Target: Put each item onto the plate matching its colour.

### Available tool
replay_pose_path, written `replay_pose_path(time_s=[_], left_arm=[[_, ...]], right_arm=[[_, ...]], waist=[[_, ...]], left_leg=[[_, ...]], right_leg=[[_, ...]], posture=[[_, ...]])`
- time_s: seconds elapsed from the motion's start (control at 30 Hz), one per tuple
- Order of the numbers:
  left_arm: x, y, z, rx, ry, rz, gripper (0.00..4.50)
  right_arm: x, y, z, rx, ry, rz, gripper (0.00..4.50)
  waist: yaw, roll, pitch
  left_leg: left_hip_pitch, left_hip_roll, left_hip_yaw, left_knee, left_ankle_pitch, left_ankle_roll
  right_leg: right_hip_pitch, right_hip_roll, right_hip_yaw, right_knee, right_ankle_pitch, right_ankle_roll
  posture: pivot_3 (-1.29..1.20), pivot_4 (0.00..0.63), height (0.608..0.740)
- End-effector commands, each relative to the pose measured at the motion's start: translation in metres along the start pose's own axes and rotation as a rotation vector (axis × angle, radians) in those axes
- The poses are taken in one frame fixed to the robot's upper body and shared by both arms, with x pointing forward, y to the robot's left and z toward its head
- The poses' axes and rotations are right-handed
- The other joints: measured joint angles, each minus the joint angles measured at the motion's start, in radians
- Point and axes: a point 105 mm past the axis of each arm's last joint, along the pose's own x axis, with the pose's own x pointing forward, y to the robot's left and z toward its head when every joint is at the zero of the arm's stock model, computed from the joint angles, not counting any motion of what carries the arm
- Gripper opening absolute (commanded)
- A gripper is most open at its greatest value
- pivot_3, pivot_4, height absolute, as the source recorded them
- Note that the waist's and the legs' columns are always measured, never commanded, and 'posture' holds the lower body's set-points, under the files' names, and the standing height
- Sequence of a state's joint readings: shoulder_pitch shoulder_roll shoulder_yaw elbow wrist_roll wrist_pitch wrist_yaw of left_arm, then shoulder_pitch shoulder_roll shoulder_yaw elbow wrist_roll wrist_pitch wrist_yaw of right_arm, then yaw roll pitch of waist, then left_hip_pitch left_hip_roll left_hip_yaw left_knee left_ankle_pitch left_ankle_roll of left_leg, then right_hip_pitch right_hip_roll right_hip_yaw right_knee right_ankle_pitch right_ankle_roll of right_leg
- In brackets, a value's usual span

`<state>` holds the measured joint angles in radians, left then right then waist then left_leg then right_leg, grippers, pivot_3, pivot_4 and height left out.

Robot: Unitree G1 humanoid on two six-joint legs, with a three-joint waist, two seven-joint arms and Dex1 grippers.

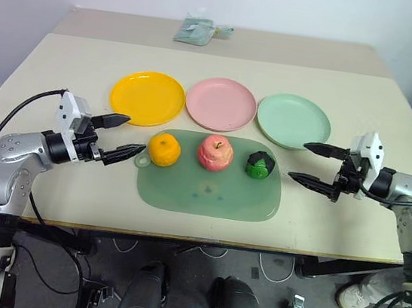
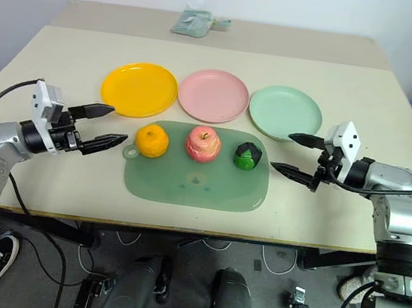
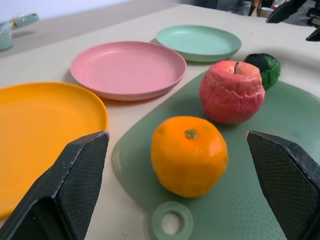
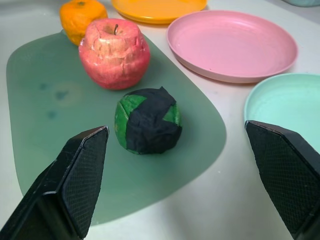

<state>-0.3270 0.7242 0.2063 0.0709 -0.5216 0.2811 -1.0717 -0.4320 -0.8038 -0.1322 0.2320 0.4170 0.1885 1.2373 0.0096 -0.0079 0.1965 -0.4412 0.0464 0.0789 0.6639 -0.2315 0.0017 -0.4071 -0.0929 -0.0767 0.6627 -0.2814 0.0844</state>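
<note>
Translucent green mat (image 1: 208,192) under three lumpy toy fruits (image 1: 214,152); both textured-fingered grippers (image 1: 129,135) (image 1: 301,161) spread apart, empty.

On the translucent green mat (image 1: 208,192), an orange fruit (image 1: 165,150), a pink-red apple (image 1: 215,153) and a green lump patched with black (image 1: 260,165) are seen. Beyond the mat, a yellow-orange plate (image 1: 147,98), a pink plate (image 1: 221,103) and a pale mint plate (image 1: 293,121) are set on the beige table (image 1: 366,91).
</note>
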Motion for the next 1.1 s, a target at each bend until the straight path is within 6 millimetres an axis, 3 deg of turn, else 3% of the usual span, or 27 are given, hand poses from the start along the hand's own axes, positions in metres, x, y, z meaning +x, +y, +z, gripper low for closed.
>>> replay_pose_path(time_s=[0.03,0.37,0.53,0.87,1.1], left_arm=[[0.002,-0.002,0.005,0.042,-0.019,-0.002,4.50],[-0.011,0.004,0.008,0.068,-0.018,0.033,4.50],[-0.024,0.011,0.006,0.056,-0.018,0.071,4.50],[0.001,0.009,0.011,0.051,-0.015,0.034,4.50],[0.030,0.012,0.001,-0.017,-0.033,-0.020,4.50]], right_arm=[[-0.001,-0.001,0.014,-0.052,-0.033,-0.002,4.47],[0.016,0.000,0.023,-0.069,-0.073,0.011,4.47],[0.032,0.014,0.031,-0.070,-0.111,0.041,4.47],[0.033,0.023,0.051,-0.086,-0.164,0.074,4.47],[0.031,0.052,0.064,-0.044,-0.184,0.193,4.47]], waist=[[0.000,0.000,0.000],[0.000,0.000,0.000],[-0.001,0.000,0.000],[0.002,0.000,0.000],[0.002,0.000,0.000]], left_leg=[[0.000,0.000,0.000,0.000,0.000,0.000],[0.000,0.000,0.000,0.000,0.000,0.000],[0.000,0.000,0.000,0.000,0.000,0.000],[0.000,0.000,0.000,0.000,0.000,0.000],[0.000,0.000,0.000,0.000,0.000,0.000]], right_leg=[[0.000,0.000,0.000,0.000,0.000,0.000],[0.000,0.000,0.000,0.000,0.000,0.000],[0.000,0.000,0.000,0.000,0.000,0.000],[0.000,0.000,0.000,0.000,0.000,0.000],[0.000,0.000,0.000,0.001,0.000,0.000]], posture=[[0.00,0.150,0.740],[0.00,0.150,0.740],[0.00,0.150,0.740],[0.00,0.150,0.740],[0.00,0.150,0.740]])
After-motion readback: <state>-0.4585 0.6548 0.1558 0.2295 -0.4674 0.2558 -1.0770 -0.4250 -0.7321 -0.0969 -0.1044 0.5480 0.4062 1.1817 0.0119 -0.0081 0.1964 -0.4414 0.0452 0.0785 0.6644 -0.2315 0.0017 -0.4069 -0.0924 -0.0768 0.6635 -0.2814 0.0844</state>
